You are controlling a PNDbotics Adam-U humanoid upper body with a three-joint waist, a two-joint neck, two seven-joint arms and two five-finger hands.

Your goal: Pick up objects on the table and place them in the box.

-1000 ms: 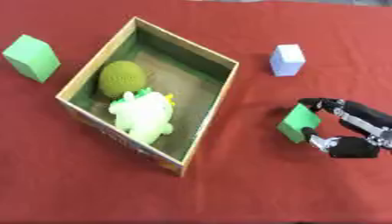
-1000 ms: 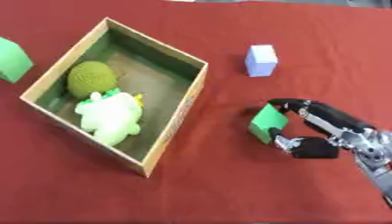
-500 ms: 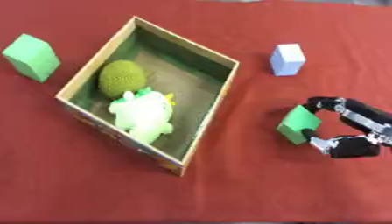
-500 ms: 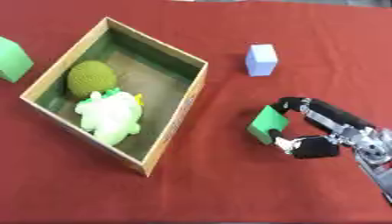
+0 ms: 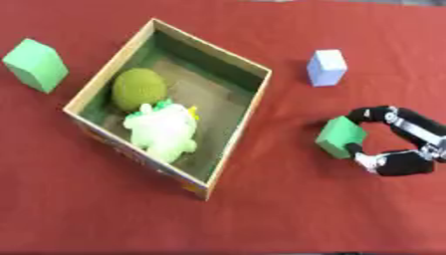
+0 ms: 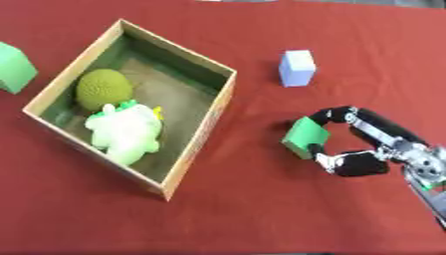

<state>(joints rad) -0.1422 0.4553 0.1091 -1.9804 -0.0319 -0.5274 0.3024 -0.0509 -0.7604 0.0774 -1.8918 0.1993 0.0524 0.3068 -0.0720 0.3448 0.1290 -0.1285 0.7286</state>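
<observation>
Green cube (image 5: pixel 340 137) pinched by right robot hand (image 5: pixel 393 149), red tablecloth (image 5: pixel 287 209), open box (image 5: pixel 225 134)

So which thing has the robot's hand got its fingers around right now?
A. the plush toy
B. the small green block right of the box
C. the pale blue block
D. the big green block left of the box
B: the right hand curls its fingers round the small green block on the red table, right of the box.
</observation>
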